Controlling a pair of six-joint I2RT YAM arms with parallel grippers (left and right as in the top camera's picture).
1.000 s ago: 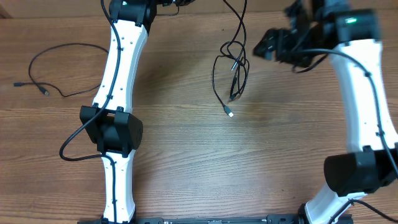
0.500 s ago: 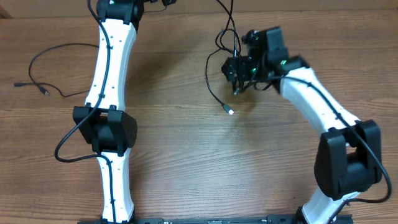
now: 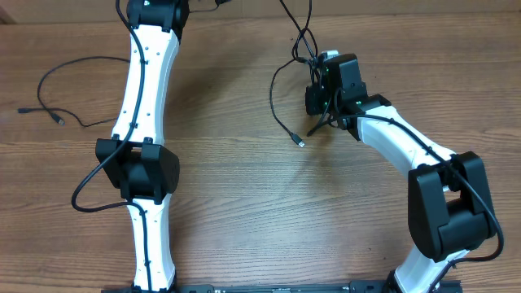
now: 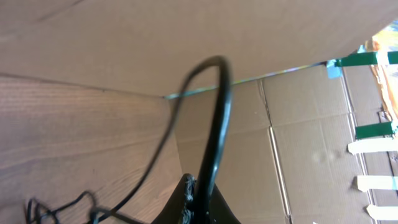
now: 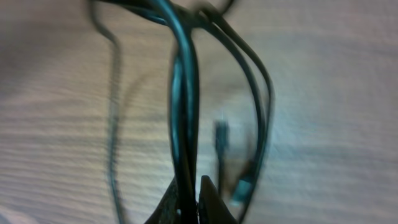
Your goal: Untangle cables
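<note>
Noted at far left of table (image 3: 244,203): loose cable (image 3: 39,88) lying flat, well apart from the rest. Left fingers (image 4: 186,208) closed on a run of the looped cable (image 3: 273,98), held up beyond the far edge. Centre-right: right fingers (image 5: 214,208) now clamped on the bundled strands, having swung in from the right and snapped shut within the last second. Judged: gripped at two places, ready for drawing apart to open the loops.
</note>
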